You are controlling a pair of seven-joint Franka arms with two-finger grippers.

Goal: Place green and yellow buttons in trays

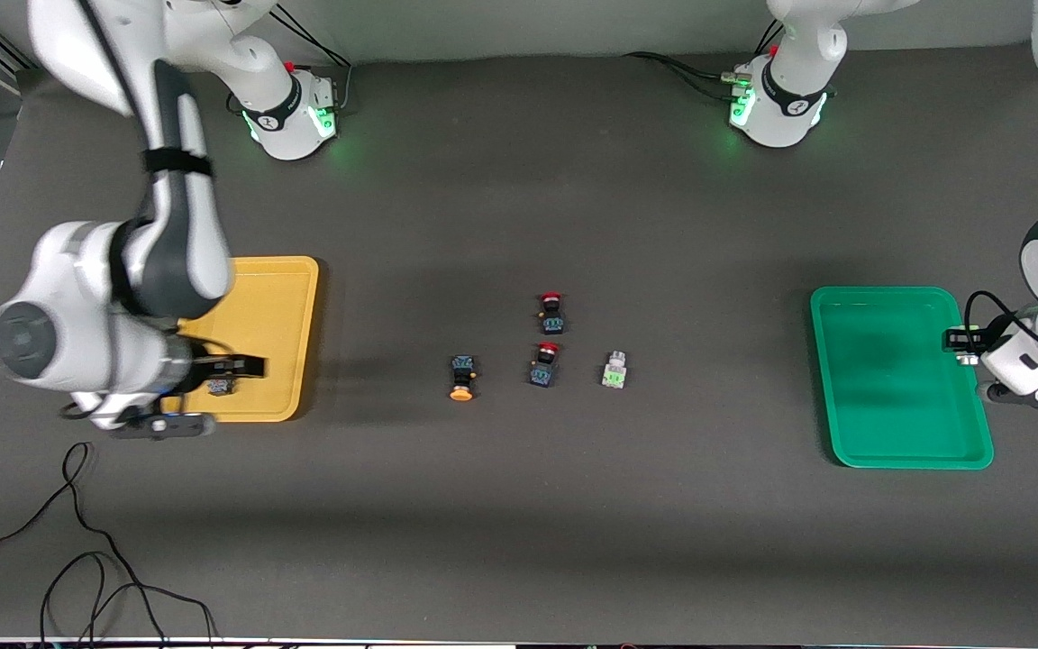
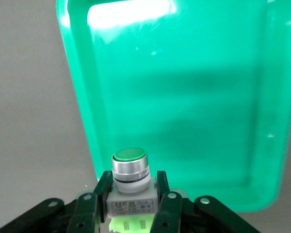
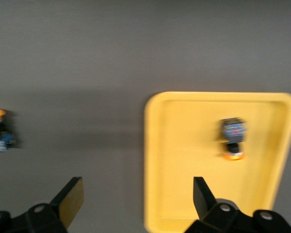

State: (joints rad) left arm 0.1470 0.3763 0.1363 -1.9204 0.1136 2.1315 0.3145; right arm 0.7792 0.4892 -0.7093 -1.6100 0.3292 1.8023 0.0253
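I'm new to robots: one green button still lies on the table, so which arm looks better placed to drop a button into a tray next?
Probably the left. Its gripper is shut on a green button at the green tray. The right gripper is open and empty over the yellow tray, where a yellow button already lies.

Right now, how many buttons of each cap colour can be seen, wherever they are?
Green: 2, one on the table, one held in the left gripper
Yellow: 2, one on the table, one in the yellow tray
Red: 2
Total: 6
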